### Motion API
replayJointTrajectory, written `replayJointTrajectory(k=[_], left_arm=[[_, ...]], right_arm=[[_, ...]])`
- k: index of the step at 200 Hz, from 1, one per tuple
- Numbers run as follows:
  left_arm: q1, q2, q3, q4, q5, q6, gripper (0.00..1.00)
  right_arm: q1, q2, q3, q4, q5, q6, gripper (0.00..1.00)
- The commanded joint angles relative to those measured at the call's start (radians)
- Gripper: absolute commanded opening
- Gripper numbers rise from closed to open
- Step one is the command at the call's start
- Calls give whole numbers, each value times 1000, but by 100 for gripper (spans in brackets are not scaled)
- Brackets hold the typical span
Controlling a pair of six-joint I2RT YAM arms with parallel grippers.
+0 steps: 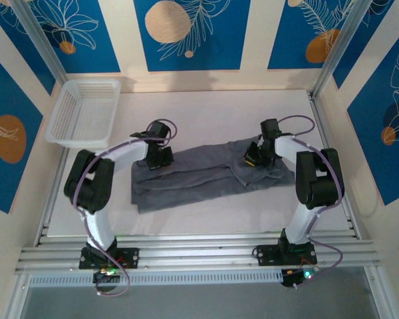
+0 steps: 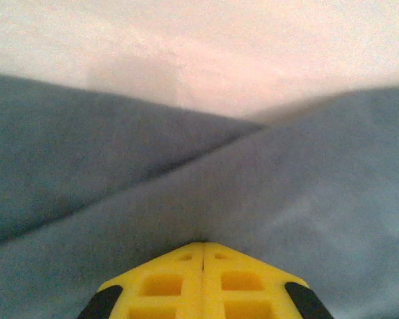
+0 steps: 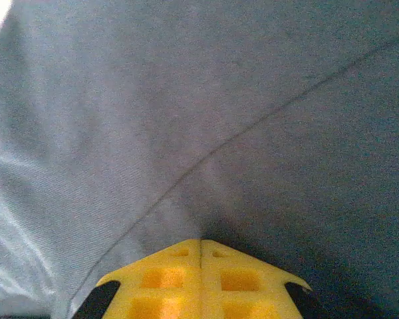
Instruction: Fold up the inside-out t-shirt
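At the tips, left fingers [image 2: 176,266] and right fingers [image 3: 176,262] are pressed together, each pinching a ridge of the grey t-shirt [image 1: 199,174] — rumpled across the table [image 1: 213,109]. Such thin pinches could slip on lifting — or catch one layer, skewing the fold.

The left arm [image 1: 96,199] and right arm [image 1: 304,212] share white links, bulky black joints and looping lilac cables, with a green light at each base. The left gripper [image 2: 203,246] and right gripper [image 3: 201,242] are yellow, moulded with square recesses, black-cornered.
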Motion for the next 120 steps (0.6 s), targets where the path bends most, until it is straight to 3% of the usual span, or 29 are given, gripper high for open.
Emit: replayJointTrajectory(k=[1,29,59,75,97,120], left_arm=[[-4,107,96,-39,-2,-28,0],[5,282,258,-45,-4,-34,0],[17,475,522,-46,46,-60,0],[18,623,776,-108,61,-60,0],[19,822,1154,-189,116,-79,0],[26,852,1325,-186,172,-94,0]], right_arm=[[-15,31,40,-59,-20,12,0],[-13,80,78,-154,-31,49,0],[41,22,-8,-111,-159,181,0],[145,-16,-109,-1,-232,304,0],[363,-37,-171,119,-262,445,0],[509,-97,-114,99,-229,474,0]])
